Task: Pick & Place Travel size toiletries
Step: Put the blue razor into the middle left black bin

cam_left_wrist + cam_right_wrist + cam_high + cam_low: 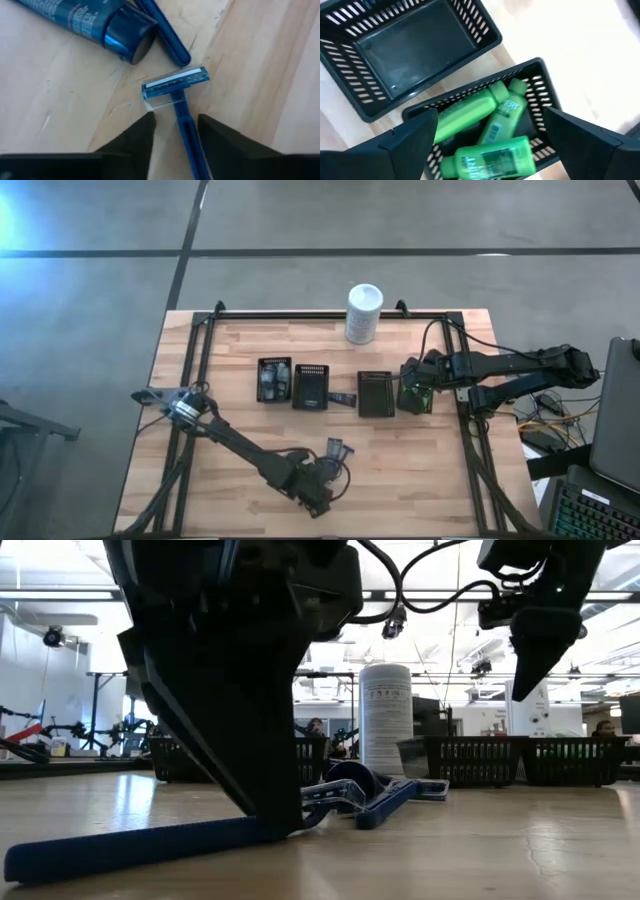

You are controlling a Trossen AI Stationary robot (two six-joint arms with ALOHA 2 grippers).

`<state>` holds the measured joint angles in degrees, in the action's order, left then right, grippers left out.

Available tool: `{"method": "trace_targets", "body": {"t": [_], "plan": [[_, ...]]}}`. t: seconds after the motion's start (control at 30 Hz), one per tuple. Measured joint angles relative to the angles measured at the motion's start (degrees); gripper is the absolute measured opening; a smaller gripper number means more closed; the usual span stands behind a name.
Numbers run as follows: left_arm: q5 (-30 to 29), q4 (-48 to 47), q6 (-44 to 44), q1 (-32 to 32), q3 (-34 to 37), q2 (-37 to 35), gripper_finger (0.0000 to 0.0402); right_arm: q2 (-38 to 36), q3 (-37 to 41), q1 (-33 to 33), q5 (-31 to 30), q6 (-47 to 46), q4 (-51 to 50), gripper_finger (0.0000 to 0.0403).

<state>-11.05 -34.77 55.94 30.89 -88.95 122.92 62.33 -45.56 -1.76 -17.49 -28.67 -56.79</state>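
A dark blue T-shaped razor [176, 86] lies flat on the table near its near edge, next to a second razor [165, 30] and a dark blue capped tube [90, 20]. My left gripper [175, 120] is open and low over the table [275, 810], one finger on each side of the razor's handle [189, 145], apart from it. My right gripper [490, 114] is open and empty, raised [540, 660] over the rightmost black tray [540, 70], in which three bright green bottles [490, 160] lie. Grey bottles lie in the leftmost tray [273, 380].
Several black slotted trays stand in a row across the table's middle [376, 393]; one beside the green bottles holds nothing [415, 45]. A white cylindrical container [364, 313] stands at the far edge. A black frame rail [460, 410] runs along the table's sides. A laptop [615, 420] sits off the right side.
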Motion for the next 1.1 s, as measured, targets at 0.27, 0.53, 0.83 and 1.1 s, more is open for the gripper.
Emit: {"method": "trace_targets", "body": {"t": [0.27,0.53,0.83,1.1], "plan": [[-0.1,-2.1,-0.2,0.2,0.3,1.8,0.0038,0.0,0.0,0.0,-6.2,5.3,0.1,0.0338],[1.3,-7.4,6.1,-2.0,0.8,-0.9,0.0026,-0.3,0.0,-1.5,-6.4,5.1,0.0,0.0310],[-16.4,-12.8,22.3,-15.9,3.4,-16.9,0.0026,-2.8,-2.2,-3.8,-6.2,2.5,0.6,0.0280],[-10.8,1.8,9.1,-35.6,13.4,-23.9,0.0028,-3.8,-2.7,-3.9,-6.1,-1.1,0.7,0.0256]]}}
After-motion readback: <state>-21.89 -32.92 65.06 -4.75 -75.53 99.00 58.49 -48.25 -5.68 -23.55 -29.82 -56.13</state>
